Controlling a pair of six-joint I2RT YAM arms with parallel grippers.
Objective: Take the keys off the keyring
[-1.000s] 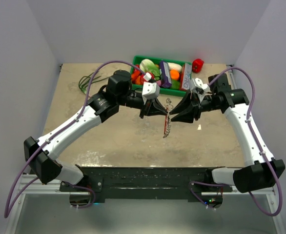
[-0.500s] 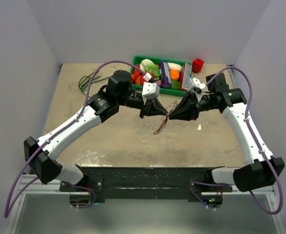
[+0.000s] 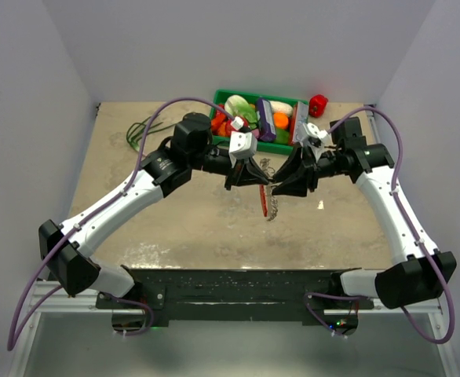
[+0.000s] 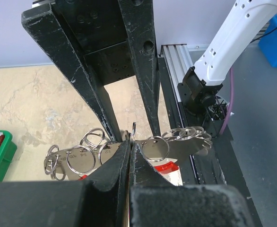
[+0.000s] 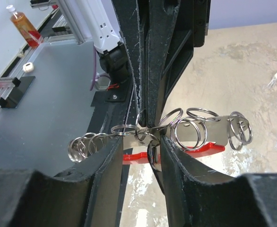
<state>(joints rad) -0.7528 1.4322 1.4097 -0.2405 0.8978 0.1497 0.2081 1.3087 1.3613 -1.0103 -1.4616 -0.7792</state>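
My left claw (image 4: 130, 143) pinches the thin, springy keyring (image 4: 134, 128); my right claw (image 5: 141, 141), spread, should nip the light, slippery keys (image 4: 191, 145) by a flat head.

The keyring (image 4: 134, 131), a thin silvery ring, stands on edge, pinched at the left gripper's (image 4: 130, 146) closed tips and flanked by the right gripper's (image 5: 142, 140) parted fingers. Flat silvery keys (image 4: 188, 143) fan sideways from it, with the red curved tag (image 5: 137, 157) beneath.
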